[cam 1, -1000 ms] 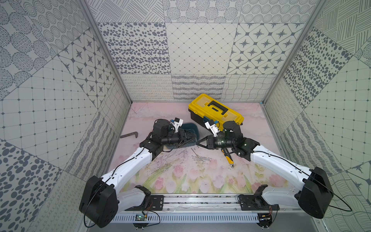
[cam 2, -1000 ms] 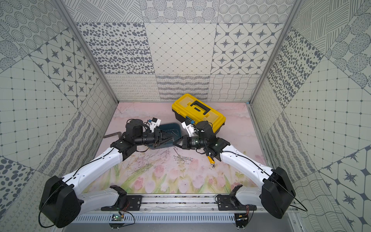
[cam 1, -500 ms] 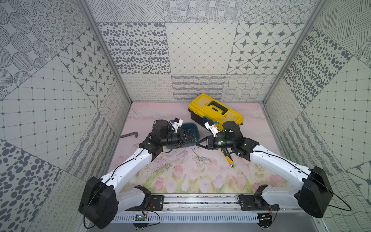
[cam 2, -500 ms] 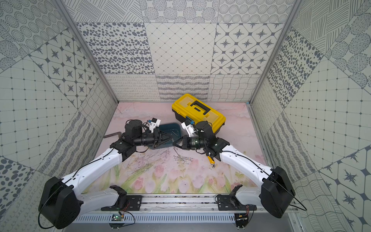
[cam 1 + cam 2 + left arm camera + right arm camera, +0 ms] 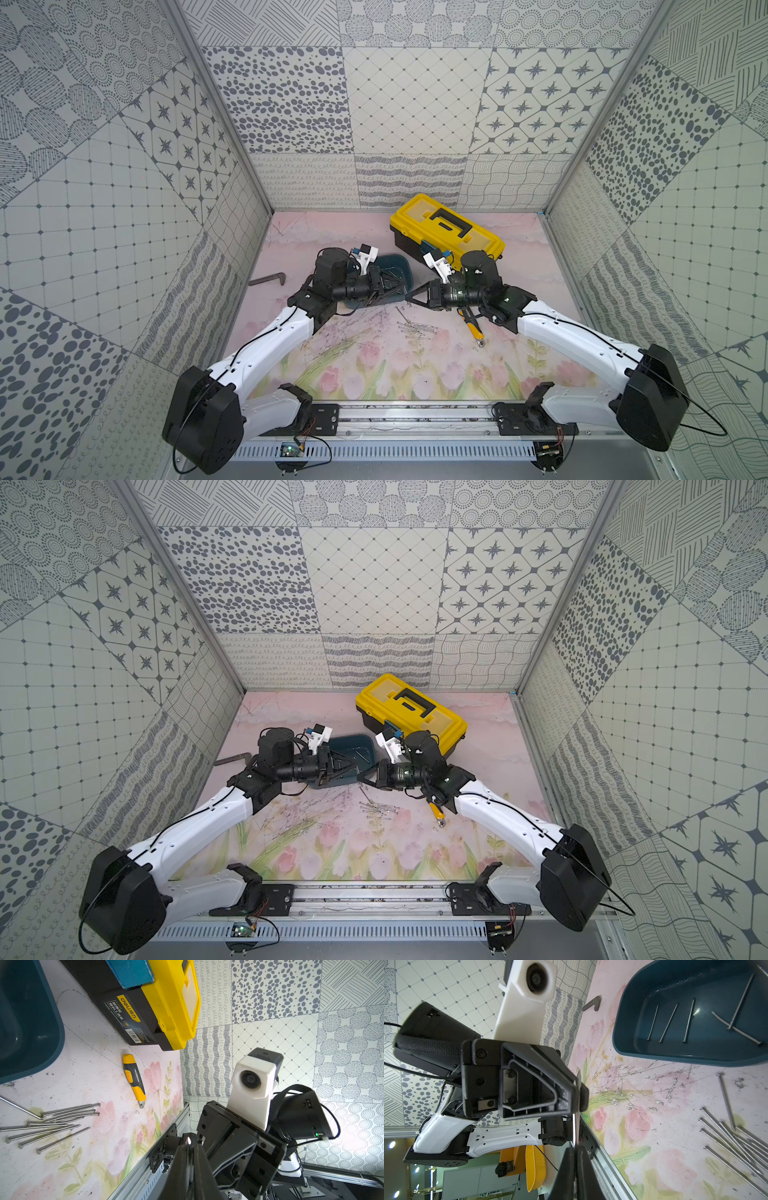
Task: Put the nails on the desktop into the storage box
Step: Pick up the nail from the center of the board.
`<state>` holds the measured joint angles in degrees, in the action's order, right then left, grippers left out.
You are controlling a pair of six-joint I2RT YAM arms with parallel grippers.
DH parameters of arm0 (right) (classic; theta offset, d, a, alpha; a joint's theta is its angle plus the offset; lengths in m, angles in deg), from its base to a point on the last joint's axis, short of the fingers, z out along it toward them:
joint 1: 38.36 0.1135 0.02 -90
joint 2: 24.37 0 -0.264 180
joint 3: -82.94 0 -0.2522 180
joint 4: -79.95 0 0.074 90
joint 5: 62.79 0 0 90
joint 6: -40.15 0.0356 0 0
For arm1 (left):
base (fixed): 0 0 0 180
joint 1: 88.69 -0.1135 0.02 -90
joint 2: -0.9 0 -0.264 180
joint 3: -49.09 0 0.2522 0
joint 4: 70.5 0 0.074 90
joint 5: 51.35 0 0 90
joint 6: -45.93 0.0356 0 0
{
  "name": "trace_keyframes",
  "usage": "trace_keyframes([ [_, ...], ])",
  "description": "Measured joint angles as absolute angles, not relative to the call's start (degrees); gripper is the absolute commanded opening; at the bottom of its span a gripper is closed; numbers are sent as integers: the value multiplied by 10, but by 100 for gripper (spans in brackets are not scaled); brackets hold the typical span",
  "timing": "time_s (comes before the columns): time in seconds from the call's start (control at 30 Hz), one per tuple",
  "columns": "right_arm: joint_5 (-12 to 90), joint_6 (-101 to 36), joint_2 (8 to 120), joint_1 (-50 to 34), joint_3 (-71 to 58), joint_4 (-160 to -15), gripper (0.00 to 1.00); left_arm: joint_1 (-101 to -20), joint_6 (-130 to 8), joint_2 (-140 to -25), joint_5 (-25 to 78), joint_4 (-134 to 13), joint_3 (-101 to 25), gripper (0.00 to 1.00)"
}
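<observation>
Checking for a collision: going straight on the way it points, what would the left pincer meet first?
Most likely the right pincer, facing it tip to tip; both seem to pinch one thin grey metal nail.

Left arm (image 5: 266,349) and right arm (image 5: 582,345): white shells, chunky black joints, big black base motors (image 5: 203,419) in the lower corners, black cables (image 5: 295,1086) looping around. There's a white camera mount (image 5: 527,999) on the wrist. Left tool (image 5: 578,1093) is black ribbed plastic with visible screws.
</observation>
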<state>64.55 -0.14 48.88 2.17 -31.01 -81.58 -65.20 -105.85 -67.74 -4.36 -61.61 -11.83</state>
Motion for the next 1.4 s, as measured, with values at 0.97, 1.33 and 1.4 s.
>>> trace_keyframes([
  [0.97,654,48,490,4,-352,-906,2,-679,-1036,-712,-82,-565,-156,0],
  [1.33,651,48,488,-11,-362,-925,1,-691,-1006,-753,-116,-525,-202,0],
  [1.4,646,48,488,-12,-362,-923,0,-691,-1001,-759,-119,-520,-207,0],
])
